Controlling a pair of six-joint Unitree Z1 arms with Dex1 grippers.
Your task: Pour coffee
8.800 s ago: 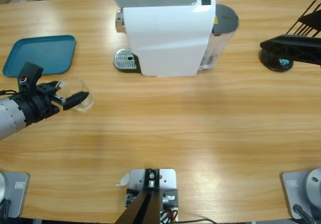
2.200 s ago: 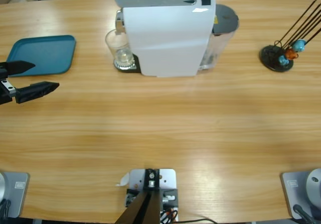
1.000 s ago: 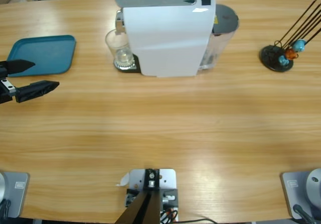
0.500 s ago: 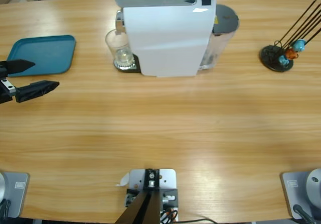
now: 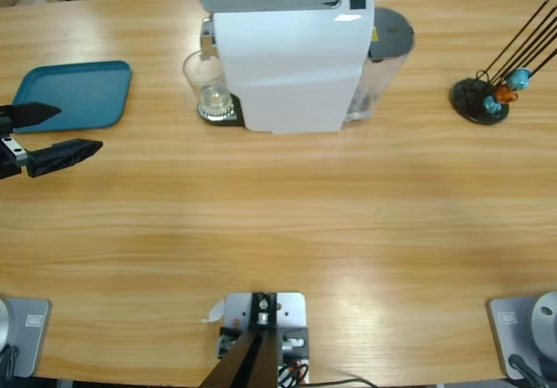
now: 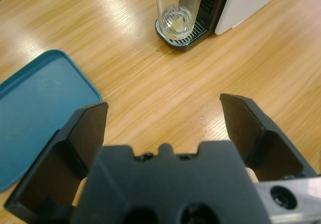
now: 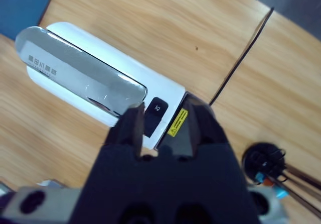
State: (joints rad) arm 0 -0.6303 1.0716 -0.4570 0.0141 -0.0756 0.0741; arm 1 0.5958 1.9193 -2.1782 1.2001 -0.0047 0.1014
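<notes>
Now brewing stage. Glass (image 6: pixel 179 9) sits on the machine's drip tray (image 6: pixel 182 33), coffee (image 6: pixel 176 25) barely a film inside. My left hand (image 6: pixel 164 114) spread, empty; right hand (image 7: pixel 164 114) nearly closed above the button (image 7: pixel 153 113). Next: press squarely.

One camera is looking straight down overhead while both wrist cameras are sharing the white coffee machine (image 5: pixel 287 62) below.

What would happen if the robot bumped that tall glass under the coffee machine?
The glass looks tall and narrow with almost nothing in it, so it would probably tip easily. It stands on the small drip grate, likely a wobbly perch. Being clear glass, it may well break.
</notes>
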